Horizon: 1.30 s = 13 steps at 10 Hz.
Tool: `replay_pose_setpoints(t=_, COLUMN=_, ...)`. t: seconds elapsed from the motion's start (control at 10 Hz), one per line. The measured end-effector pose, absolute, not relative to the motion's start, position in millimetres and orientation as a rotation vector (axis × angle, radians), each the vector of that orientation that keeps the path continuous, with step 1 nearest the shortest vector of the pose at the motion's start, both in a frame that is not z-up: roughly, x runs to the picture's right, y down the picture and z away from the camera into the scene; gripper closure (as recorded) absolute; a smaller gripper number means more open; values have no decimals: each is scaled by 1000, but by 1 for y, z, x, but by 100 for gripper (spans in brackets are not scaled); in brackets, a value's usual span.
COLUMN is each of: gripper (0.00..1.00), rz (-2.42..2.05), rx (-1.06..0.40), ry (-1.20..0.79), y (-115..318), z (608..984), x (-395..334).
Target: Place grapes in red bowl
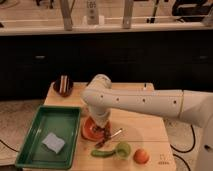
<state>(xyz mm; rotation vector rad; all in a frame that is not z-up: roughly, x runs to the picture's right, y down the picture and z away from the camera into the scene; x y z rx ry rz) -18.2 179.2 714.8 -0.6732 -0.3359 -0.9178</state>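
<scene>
The red bowl [88, 131] sits on the wooden table [145, 125], right of the green tray; my white arm covers its far part. My gripper [107, 134] hangs down at the bowl's right rim. A small dark bumpy lump, apparently the grapes [101, 142], shows just under the gripper at the bowl's front-right edge. I cannot tell whether it is held or resting on the table.
A green tray [30, 150] with a blue-grey sponge [53, 142] lies at the left. A green cup [123, 148], a long green vegetable [100, 153] and an orange fruit [141, 156] lie near the front edge. A dark brown bowl [63, 86] stands at the back left.
</scene>
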Motion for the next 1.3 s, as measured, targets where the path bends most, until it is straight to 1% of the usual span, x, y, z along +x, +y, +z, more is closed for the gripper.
replay_pose_setpoints(t=1.3, gripper=99, rz=-936, rx=-685, ry=-335, y=180, z=725, x=-20)
